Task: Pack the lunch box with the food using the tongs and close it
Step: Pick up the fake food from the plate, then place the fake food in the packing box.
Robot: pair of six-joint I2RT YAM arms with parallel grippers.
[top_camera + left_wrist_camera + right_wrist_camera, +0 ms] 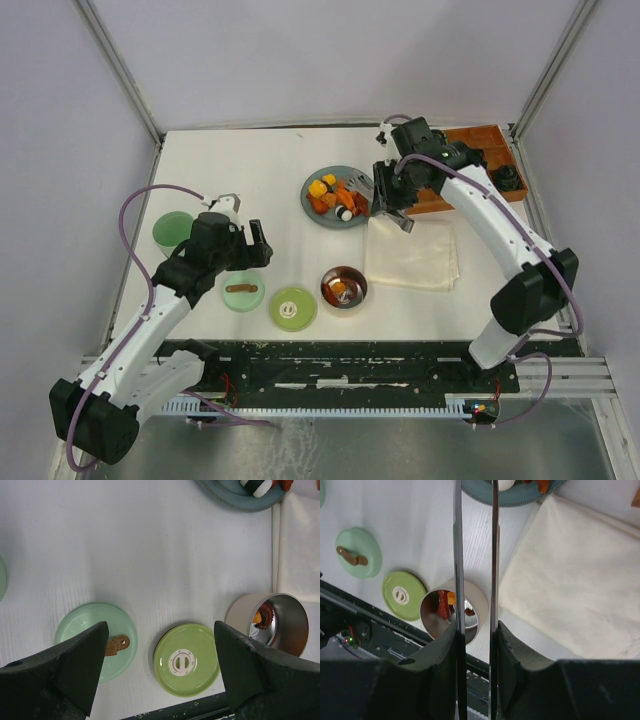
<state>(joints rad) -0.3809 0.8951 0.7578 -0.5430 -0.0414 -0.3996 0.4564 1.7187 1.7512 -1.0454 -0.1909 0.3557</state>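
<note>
My right gripper (476, 627) is shut on the silver tongs (459, 555), whose two blades run side by side toward the grey-blue plate (312, 205). Orange, yellow and red-brown food (335, 195) and a black-and-white roll lie on that plate. The small steel bowl (344, 287) holds a few food pieces (261, 615). Left of the bowl, its lime-green lid (186, 659) lies flat, and beside that the mint lid with the brown handle (95, 640). My left gripper (160, 627) hovers open above these two lids, holding nothing. The mint-green canister (172, 232) stands uncovered at the far left.
A folded cream cloth (412, 252) lies right of the plate, under my right arm. The compartmented wooden tray (480, 165) with dark objects sits at the back right. The table's near edge meets a black rail (350, 365).
</note>
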